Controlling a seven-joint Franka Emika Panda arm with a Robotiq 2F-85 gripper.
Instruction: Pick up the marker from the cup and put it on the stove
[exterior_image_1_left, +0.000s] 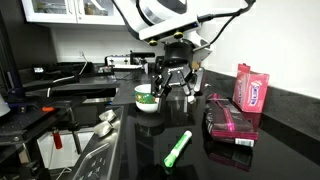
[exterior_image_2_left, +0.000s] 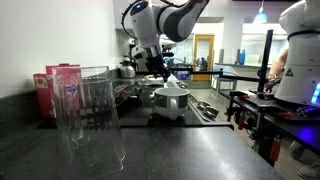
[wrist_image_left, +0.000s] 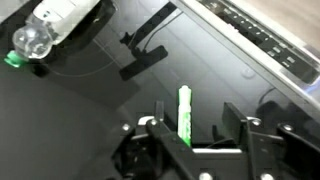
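The bright green marker lies flat on the glossy black surface in front of the cup, apart from it. The white bowl-shaped cup with a green band stands further back; it also shows in an exterior view. My gripper hangs above the surface just beside the cup, open and empty, and shows in an exterior view. In the wrist view the marker lies on the black surface below and between the open fingers, not touched by them.
Pink boxes and a dark pink case stand beside the marker. A clear glass tumbler fills the foreground, with a red box behind it. A plastic bottle and a control strip show in the wrist view.
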